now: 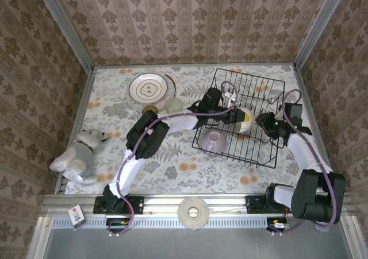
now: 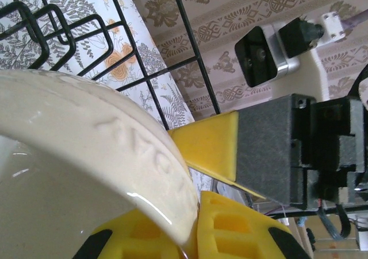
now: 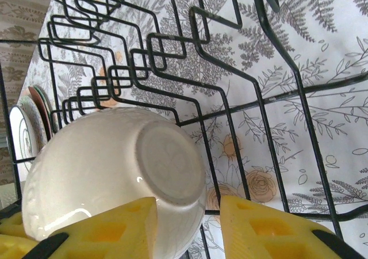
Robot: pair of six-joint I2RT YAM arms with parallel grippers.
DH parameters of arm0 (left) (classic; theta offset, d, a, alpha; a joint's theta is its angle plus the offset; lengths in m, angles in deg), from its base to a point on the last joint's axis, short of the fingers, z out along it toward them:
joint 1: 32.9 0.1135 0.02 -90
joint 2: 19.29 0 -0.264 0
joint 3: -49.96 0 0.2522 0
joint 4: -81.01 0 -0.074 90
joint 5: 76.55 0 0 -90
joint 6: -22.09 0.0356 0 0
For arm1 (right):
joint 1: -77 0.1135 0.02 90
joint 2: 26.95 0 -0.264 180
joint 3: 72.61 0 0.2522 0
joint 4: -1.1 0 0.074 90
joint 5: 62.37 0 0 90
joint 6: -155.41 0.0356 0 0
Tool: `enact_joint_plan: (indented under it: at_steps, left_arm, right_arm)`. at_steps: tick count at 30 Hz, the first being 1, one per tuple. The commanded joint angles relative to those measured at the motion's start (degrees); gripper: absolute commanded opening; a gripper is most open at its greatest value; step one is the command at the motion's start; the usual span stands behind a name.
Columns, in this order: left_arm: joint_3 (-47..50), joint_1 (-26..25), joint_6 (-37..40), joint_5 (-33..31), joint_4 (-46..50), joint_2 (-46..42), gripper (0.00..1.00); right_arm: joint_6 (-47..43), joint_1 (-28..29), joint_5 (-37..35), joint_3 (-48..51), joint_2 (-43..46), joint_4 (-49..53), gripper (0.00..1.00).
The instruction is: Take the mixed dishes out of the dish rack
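The black wire dish rack (image 1: 253, 92) stands at the right of the table. Inside it, the cream rounded bowl (image 1: 245, 120) lies on its side. My left gripper (image 1: 234, 116) is shut on the bowl's rim (image 2: 172, 184), with the yellow fingers (image 2: 241, 230) pinching the edge. My right gripper (image 1: 265, 122) faces the bowl's foot (image 3: 169, 164) from the other side. Its jaws are open: one finger (image 3: 115, 230) overlaps the bowl and the other finger (image 3: 264, 230) stands apart from it. A lilac bowl (image 1: 214, 139) sits upside down at the rack's near left corner.
Left of the rack are a white plate with brown rings (image 1: 148, 87) over a red-edged plate (image 1: 170, 78), an amber cup (image 1: 150, 109) and a pale green tumbler (image 1: 173, 104). A white plush dog (image 1: 77, 154) lies far left. A pale ring disc (image 1: 194, 212) rests on the front rail.
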Motion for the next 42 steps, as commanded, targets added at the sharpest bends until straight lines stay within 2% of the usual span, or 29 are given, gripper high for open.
enact_joint_plan:
  at_steps: [1, 5, 10, 17, 23, 30, 35, 37, 42]
  left_arm:
    - [-3.53, 0.49, 6.97, 0.53, 3.24, -3.56, 0.00]
    - [-5.28, 0.56, 13.05, -0.59, 9.59, -5.79, 0.00]
    - [-7.40, 0.91, 17.16, -0.95, 14.29, -6.59, 0.00]
    - [-8.98, 1.09, 26.42, -2.27, 22.67, -8.68, 0.00]
    - [-9.04, 1.23, 44.74, -7.38, 35.72, -12.91, 0.00]
    - [-4.13, 0.77, 74.20, -16.99, 47.06, -19.63, 0.00]
    - [-1.33, 0.12, 96.16, -20.07, 55.82, -22.27, 0.00]
    - [1.65, -0.56, 104.22, -22.00, 56.37, -23.84, 0.00]
    - [7.13, -0.88, 111.09, -25.19, 51.64, -27.34, 0.00]
  right_arm:
    - [-1.77, 0.16, -1.71, -1.85, 2.15, 2.81, 0.37]
    - [-2.11, 0.14, -1.99, -2.02, 3.14, 3.46, 0.42]
    - [-2.79, 0.10, -2.16, -2.31, 4.27, 4.51, 0.47]
    - [-4.36, 0.16, -2.28, -3.60, 6.08, 6.46, 0.65]
    - [-5.75, 0.75, -1.25, -5.52, 6.26, 7.66, 0.78]
    - [-7.58, 3.68, -1.90, -10.22, 6.02, 10.45, 0.91]
    - [-8.92, 6.88, -2.26, -15.78, 4.62, 13.26, 0.94]
    - [-9.86, 8.57, -2.51, -18.30, 3.80, 14.07, 0.95]
    - [-13.04, 13.92, -4.66, -24.76, 0.26, 19.71, 0.96]
